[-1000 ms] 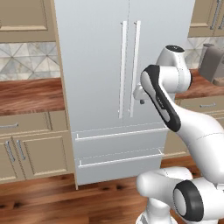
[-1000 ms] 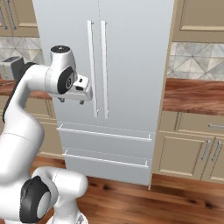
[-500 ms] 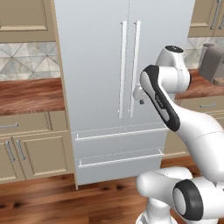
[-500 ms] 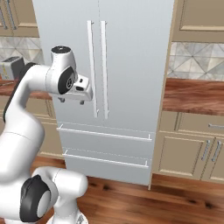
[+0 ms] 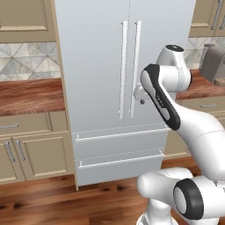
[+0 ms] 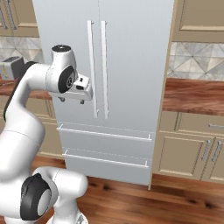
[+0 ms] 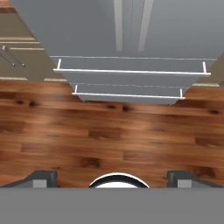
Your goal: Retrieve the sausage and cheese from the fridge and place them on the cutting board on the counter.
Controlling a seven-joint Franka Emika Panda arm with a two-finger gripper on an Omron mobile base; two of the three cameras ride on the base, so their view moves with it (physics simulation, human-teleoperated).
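Fridge (image 5: 101,66) doors stand shut straight ahead of us, both long bar handles (image 5: 130,68) side by side down the middle and the two bottom drawers (image 7: 131,70) closed beneath them. We see neither sausage nor cheese, so we cannot tell where they lie. Our gripper (image 6: 71,101) hangs in front of the fridge's left door, just short of the handles at about their lower half, pointing down toward the wooden floor (image 7: 109,135). Its fingers (image 7: 41,178) sit far apart at the two bottom corners of the hand view, so the claw is spread wide with nothing between its tips. Reddish counter (image 5: 28,94) runs off on both sides of the fridge over beige cabinets (image 6: 192,144). A grey appliance (image 5: 214,63) rests on the counter's right stretch.
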